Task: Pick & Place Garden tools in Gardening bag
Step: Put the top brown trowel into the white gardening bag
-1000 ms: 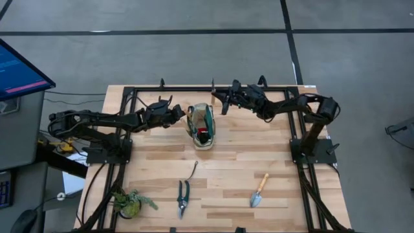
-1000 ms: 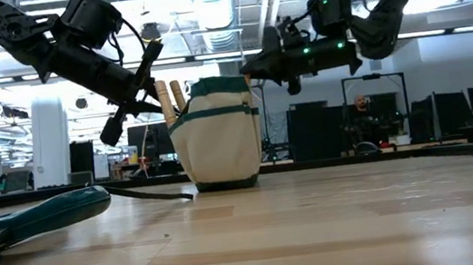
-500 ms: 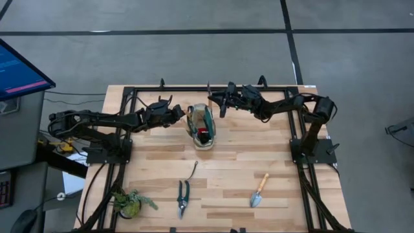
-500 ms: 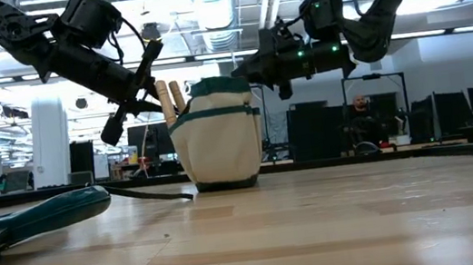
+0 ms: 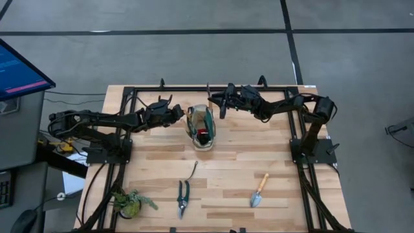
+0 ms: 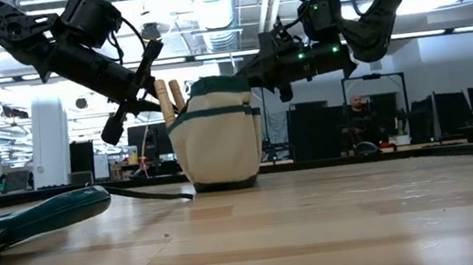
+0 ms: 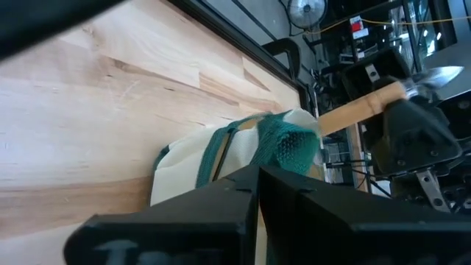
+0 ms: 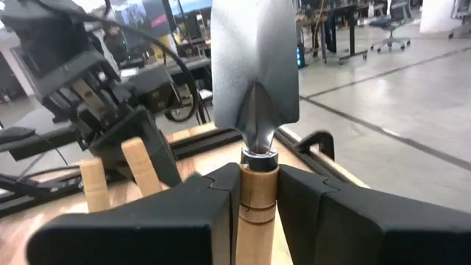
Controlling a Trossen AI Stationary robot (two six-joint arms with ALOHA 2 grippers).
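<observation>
the right pincer [image 5: 222,102], pinching a trowel [image 8: 255,70], has advanced toward the gardening bag [image 5: 200,127] for insertion, while the left pincer [image 5: 179,114], pressed together, grips the bag's rim.

Your right tool [image 8: 254,195] is matt black plastic, and between its fingers you have a trowel [image 8: 255,81] with a pale, smooth wooden handle and a glossy silver metal blade. Just ahead of it, the gardening bag [image 6: 216,135] is cream woven cloth with green mesh trim. Under it, the table [image 5: 226,165] is light, satin-finished wood planking.
</observation>
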